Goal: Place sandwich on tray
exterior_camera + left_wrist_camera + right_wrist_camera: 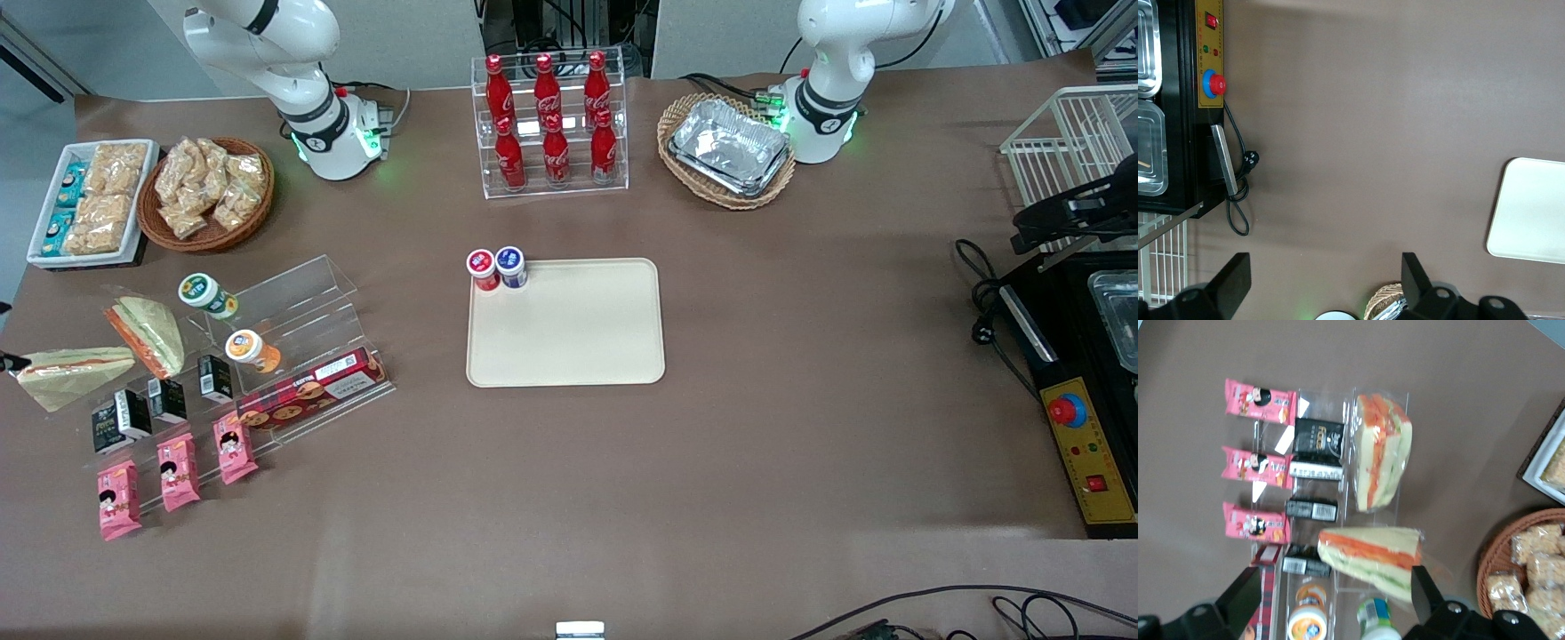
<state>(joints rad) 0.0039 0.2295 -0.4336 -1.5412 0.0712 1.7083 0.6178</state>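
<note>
Tool (1328, 597) hangs released, fingers spread, above the sandwich (1371, 557)

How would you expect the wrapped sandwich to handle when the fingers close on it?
The sandwich looks soft: bread would likely squash under a firm squeeze. Its clear wrap may prove slippery. The gripper hovers open above the snack display.

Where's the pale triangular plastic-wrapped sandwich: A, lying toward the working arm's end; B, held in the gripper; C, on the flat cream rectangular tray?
A: the pale triangular wrapped sandwich lies far off the flat cream tray, the open gripper hovering above it.
</note>
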